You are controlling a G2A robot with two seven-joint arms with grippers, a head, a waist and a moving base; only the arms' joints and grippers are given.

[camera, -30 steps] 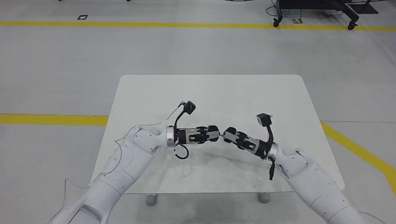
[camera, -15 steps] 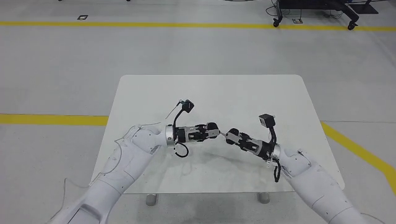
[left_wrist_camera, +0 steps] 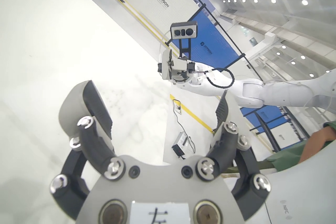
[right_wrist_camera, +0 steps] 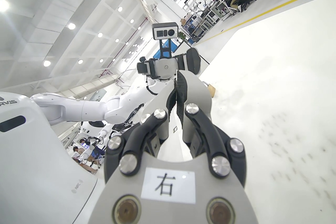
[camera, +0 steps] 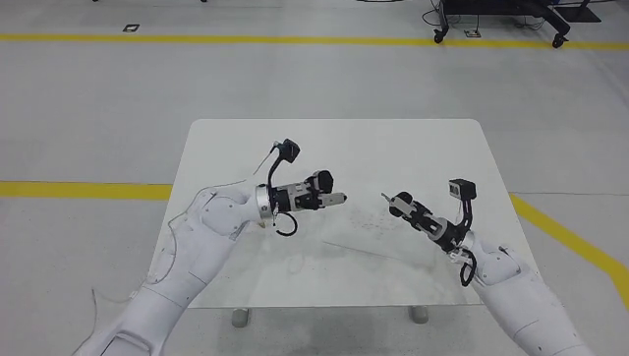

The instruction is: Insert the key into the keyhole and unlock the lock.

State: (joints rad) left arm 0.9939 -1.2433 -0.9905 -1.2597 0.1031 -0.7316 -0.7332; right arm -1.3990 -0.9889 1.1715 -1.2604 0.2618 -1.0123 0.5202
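L fingers [left_wrist_camera: 95,101] apart over table [left_wrist_camera: 39,38], R fingers [right_wrist_camera: 197,93] pressed together, small tan lock [right_wrist_camera: 211,90], prob., on table nearby

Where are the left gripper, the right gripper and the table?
left gripper [left_wrist_camera: 157,89], left wrist view, midway between its open fingertips
right gripper [right_wrist_camera: 179,77], right wrist view, tips of its shut fingers
table [camera: 432,149], top view, bare white surface
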